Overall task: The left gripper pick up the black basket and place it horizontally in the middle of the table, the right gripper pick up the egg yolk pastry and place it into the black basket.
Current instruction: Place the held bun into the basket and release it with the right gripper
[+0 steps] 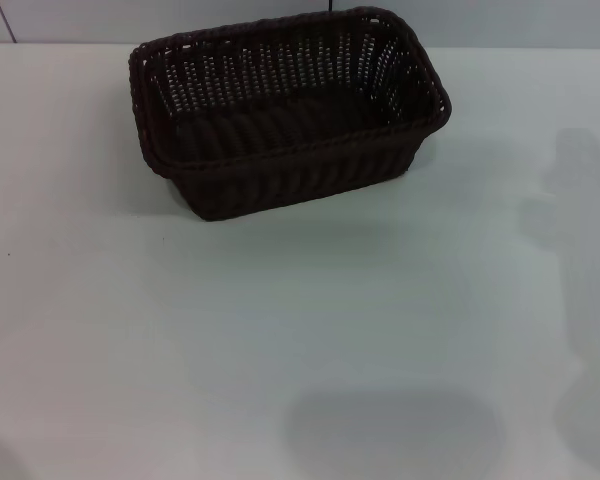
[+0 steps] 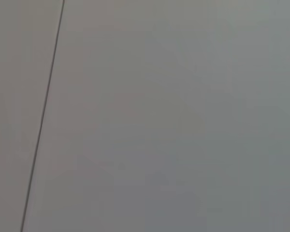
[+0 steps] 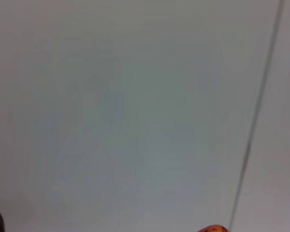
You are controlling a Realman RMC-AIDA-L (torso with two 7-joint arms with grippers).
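The black basket (image 1: 280, 150) stood empty toward the far middle of the table (image 1: 280, 350), a little skewed, and the egg yolk pastry (image 3: 215, 229) showed only as an orange sliver at the border of the right wrist view and in part at the right edge of the head view (probably it, I think). The left gripper was not visible, but the right one most likely held the pastry. The risk was a badly judged release: the round pastry could roll away or strike the rim.
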